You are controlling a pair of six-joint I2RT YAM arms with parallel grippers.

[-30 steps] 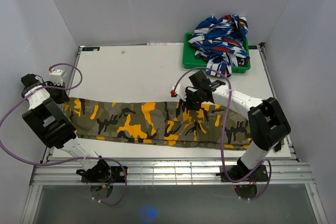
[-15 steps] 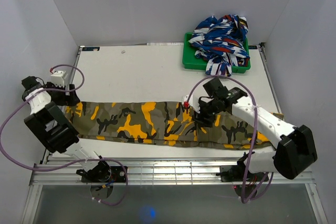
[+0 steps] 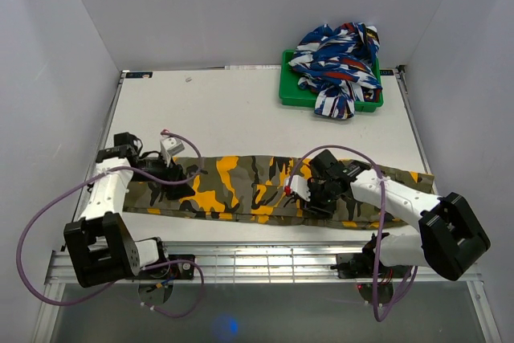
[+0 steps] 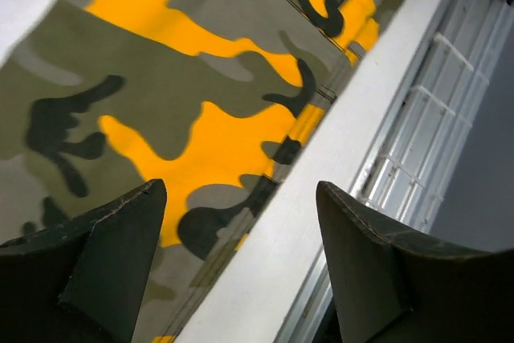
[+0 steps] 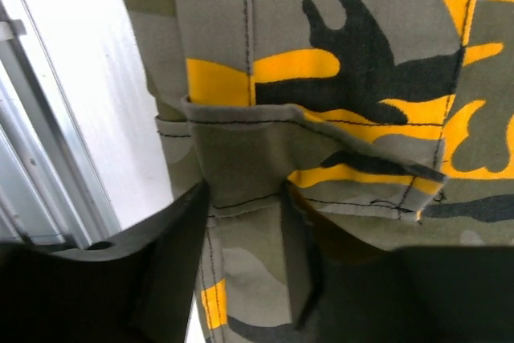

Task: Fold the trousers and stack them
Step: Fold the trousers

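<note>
- White tabletop (image 3: 233,110) fills the middle of the overhead view, boxed in by pale walls (image 3: 64,30), with a slatted metal rail (image 3: 257,267) along its lower edge.
- At lower left, the left gripper (image 3: 178,181) hangs low over the left end of the trousers (image 3: 233,186), its fingers (image 4: 104,263) spread wide above camouflage cloth and the table's edge.
- Across the lower centre, the trousers lie flat in one long band, close to the front edge of the tabletop.
- Right of centre, the right gripper (image 3: 309,196) is down on the trousers. Its fingers (image 5: 152,279) stand half apart astride the stitched hem of a cargo pocket (image 5: 321,158); whether they pinch it I cannot tell.
- At upper right, a green tray (image 3: 291,95) holds a heap of blue, white and red cloth (image 3: 337,54), which spills over its front rim.
</note>
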